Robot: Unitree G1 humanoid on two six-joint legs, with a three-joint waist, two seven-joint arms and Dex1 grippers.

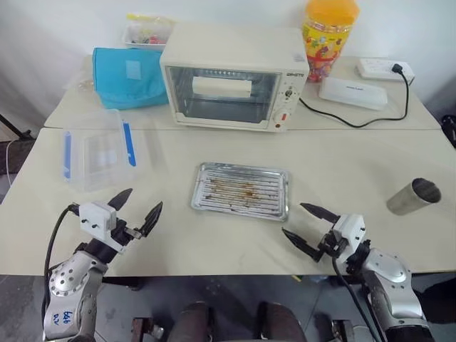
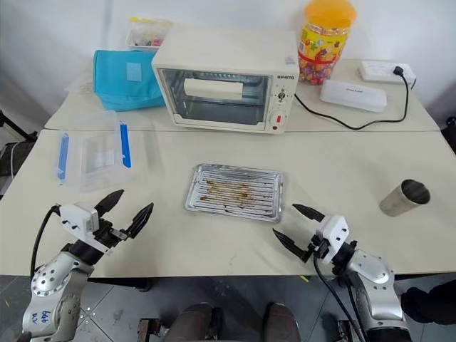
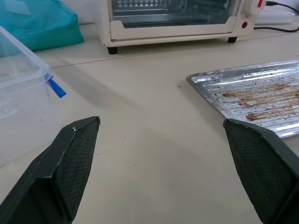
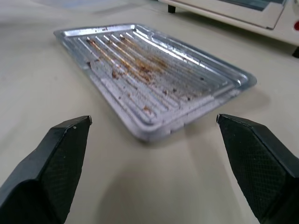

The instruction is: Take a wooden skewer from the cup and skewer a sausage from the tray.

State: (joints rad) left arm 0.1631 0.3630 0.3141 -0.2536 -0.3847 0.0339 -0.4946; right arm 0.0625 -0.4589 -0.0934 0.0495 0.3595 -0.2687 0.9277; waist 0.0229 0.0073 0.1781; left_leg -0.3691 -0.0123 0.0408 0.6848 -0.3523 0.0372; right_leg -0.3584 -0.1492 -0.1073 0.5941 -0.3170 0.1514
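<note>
The tray (image 1: pixel 273 175), a shallow silver baking tray with a ridged, grease-stained bottom, lies at the table's middle with nothing on it; it also shows in the right wrist view as the tray (image 4: pixel 219 70). The steel cup (image 1: pixel 415 197) stands at the far right of the table, and no wooden skewer shows at its mouth. The sausage is out of view. My left gripper (image 1: pixel 142 201) hovers open over the front left of the table, left of the tray. My right gripper (image 1: pixel 295 219) is open near the front edge, just off the tray's front right corner and left of the cup.
A cream toaster oven (image 1: pixel 231 78) stands behind the tray, with a black cable (image 1: pixel 356 122) running to a power strip (image 1: pixel 383 69). A clear plastic box with blue clips (image 1: pixel 96 149) sits at the left. A blue pouch (image 1: pixel 125 77) and an orange-lidded candy jar (image 1: pixel 328 35) stand at the back.
</note>
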